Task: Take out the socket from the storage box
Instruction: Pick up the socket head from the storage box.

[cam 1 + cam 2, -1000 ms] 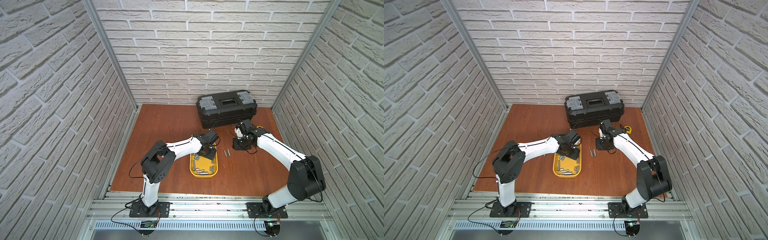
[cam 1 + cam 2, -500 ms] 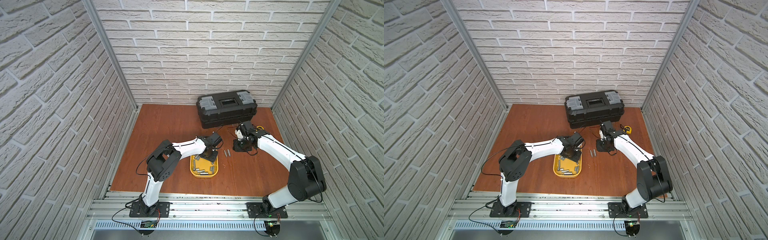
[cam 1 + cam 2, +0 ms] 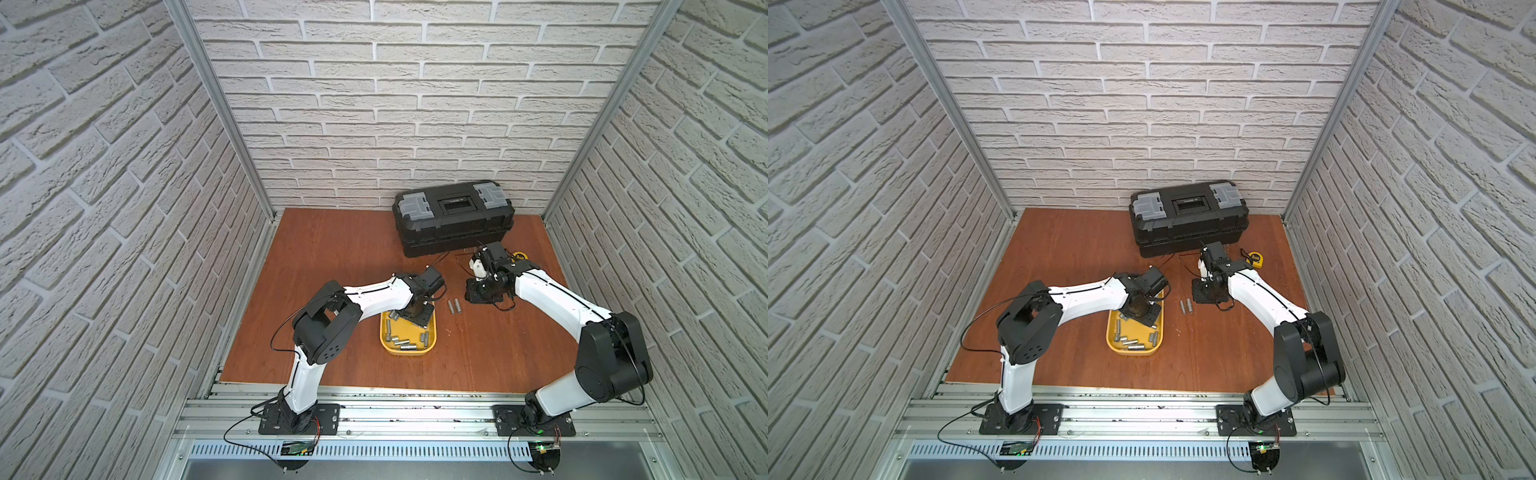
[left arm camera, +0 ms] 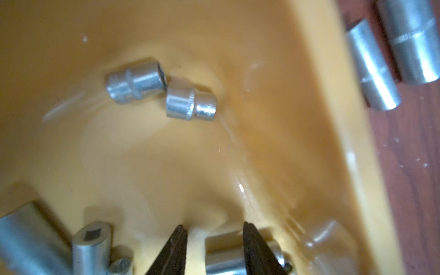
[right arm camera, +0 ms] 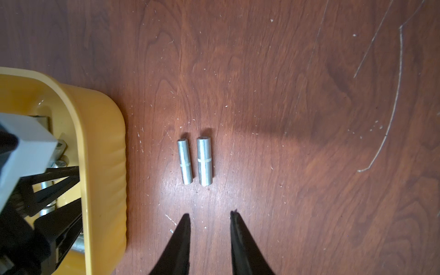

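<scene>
The left tool reaches down into the 12 o'clock end of the storage box, the yellow tub lying near the middle of the surface. Its jaws stand partly apart around one socket on the tub floor. One finger crosses in front of that socket, and a strip of yellow shows between it and the other finger, so no clamp is visible. Two short sockets lie touching farther along the floor, and more lie loose toward the tub's 6 o'clock end. Outside, just off the tub's 2 o'clock corner, two long sockets lie side by side on the wood, close but apart. At about their 3 o'clock the right tool hovers, jaws open, holding nothing. The black toolbox sits shut at 12 o'clock against the wall. A yellow tape measure lies at the right tool's 2 o'clock.
</scene>
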Motion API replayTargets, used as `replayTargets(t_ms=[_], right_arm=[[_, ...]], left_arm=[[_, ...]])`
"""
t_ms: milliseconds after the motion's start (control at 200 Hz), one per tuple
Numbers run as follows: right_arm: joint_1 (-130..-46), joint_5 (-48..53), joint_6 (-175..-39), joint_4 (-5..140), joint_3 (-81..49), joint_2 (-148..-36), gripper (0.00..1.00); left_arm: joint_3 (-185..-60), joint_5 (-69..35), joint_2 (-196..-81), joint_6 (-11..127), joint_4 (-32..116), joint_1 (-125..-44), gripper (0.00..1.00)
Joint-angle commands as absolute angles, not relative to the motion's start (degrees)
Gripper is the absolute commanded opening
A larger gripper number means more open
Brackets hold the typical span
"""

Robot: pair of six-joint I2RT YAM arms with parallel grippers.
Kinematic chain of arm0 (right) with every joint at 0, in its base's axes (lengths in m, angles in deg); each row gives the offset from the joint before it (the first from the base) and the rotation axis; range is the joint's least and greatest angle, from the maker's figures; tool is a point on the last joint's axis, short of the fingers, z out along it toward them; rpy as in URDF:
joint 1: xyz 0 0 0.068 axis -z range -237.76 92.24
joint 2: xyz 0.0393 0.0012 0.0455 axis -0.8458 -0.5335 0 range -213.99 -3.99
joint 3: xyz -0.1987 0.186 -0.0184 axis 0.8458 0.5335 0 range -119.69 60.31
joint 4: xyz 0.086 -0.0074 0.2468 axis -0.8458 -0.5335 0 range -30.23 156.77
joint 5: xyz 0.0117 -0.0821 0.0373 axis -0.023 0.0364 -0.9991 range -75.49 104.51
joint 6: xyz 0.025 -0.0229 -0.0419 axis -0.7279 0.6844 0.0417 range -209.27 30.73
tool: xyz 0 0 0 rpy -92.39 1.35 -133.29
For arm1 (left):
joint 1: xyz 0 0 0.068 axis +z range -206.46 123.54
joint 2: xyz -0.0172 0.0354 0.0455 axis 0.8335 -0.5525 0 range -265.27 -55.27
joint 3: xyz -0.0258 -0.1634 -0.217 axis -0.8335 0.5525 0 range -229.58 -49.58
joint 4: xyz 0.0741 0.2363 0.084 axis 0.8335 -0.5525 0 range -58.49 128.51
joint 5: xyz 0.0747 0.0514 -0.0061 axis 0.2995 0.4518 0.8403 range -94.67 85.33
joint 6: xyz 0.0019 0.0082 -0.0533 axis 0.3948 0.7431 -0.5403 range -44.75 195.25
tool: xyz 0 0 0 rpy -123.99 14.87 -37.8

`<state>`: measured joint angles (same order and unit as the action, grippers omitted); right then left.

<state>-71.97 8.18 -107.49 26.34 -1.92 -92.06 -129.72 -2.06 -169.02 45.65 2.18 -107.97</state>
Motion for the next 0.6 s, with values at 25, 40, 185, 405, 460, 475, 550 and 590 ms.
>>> replayTargets(t_ms=[25,40,185,405,460,475,550,590], right_arm=[[-71.7,7.4,-107.5,27.5,-1.6,-91.3,0.31],[-71.7,7.3,-107.5,27.5,-1.6,-91.2,0.3],[-71.7,7.4,-107.4,27.3,-1.6,-91.1,0.31],[-71.7,7.0,-107.4,27.4,-1.1,-91.3,0.31],[-71.7,7.0,-107.5,27.5,-1.0,-91.2,0.31],[-71.7,7.0,-107.5,27.6,-1.0,-91.2,0.31],[-71.6,6.8,-107.6,27.7,-0.9,-91.3,0.31],[-71.7,6.7,-107.6,27.7,-0.9,-91.3,0.31]], left_arm=[[-128.9,0.0,-165.3,45.8,1.4,-108.4,0.47],[-128.9,0.0,-165.1,46.1,1.5,-108.4,0.47],[-128.9,0.0,-163.7,49.4,0.9,-108.5,0.5],[-127.4,-4.5,-162.6,53.5,-0.2,-108.5,0.56],[-127.1,-6.0,-162.7,55.3,-0.5,-108.6,0.57],[-127.2,-6.1,-162.8,55.8,-0.7,-108.4,0.57],[-127.7,-7.1,-163.3,59.4,-2.2,-108.5,0.58],[-128.1,-7.2,-163.6,61.6,-3.2,-108.5,0.58]])
